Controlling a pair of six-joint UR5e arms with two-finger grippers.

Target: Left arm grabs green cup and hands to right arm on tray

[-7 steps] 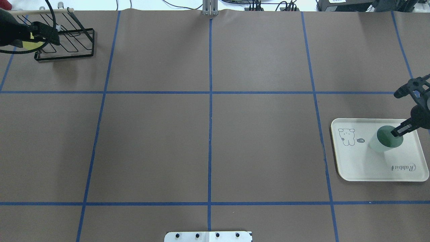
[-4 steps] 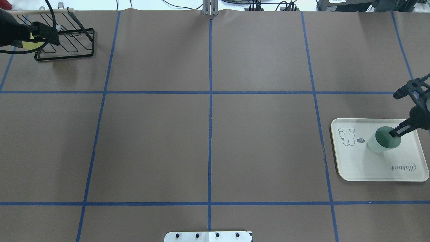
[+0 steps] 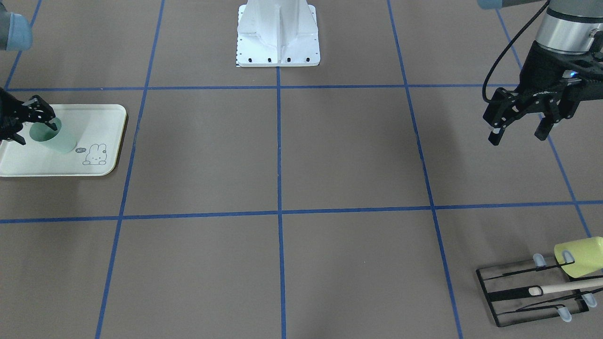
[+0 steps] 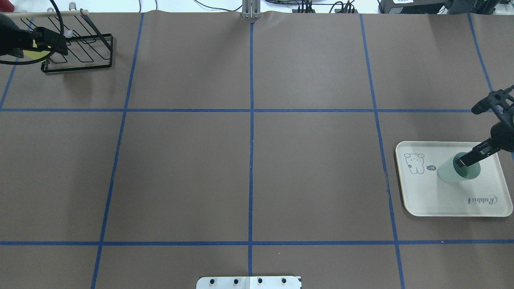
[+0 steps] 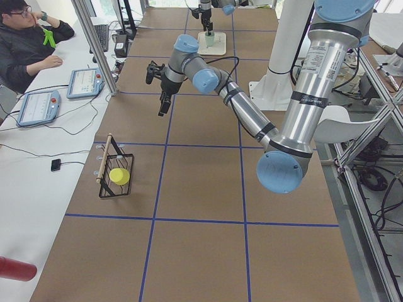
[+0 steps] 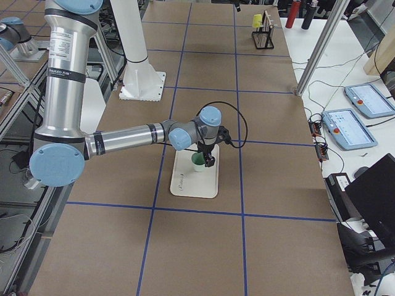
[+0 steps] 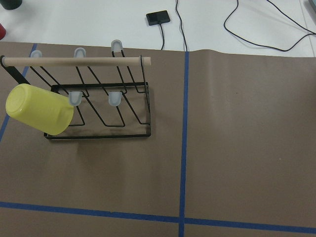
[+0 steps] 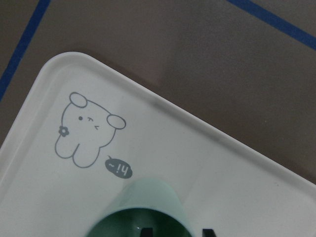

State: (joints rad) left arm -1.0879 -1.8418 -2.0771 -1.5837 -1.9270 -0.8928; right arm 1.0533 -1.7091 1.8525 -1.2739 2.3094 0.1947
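The pale mint-green cup [image 4: 447, 173] is upright on the cream tray [image 4: 433, 196], at the table's right side. Its base touches the tray. My right gripper [image 4: 465, 160] is opening at the cup's rim, one finger inside and one outside, as the right wrist view [image 8: 177, 232] shows. The cup [image 3: 59, 141] and tray [image 3: 94, 122] also show at the left of the front view. My left gripper [image 3: 517, 136] is open and empty. It hangs above the table near the black wire rack [image 3: 527, 292].
A yellow-green cup [image 7: 39, 109] lies on the black wire rack [image 7: 98, 136] at the far left corner. The robot's white base [image 3: 278, 33] is at the near middle edge. An operator [image 5: 25, 38] sits beside the table.
My right gripper has begun to open, letting go of the green cup. My left gripper has hardly moved.
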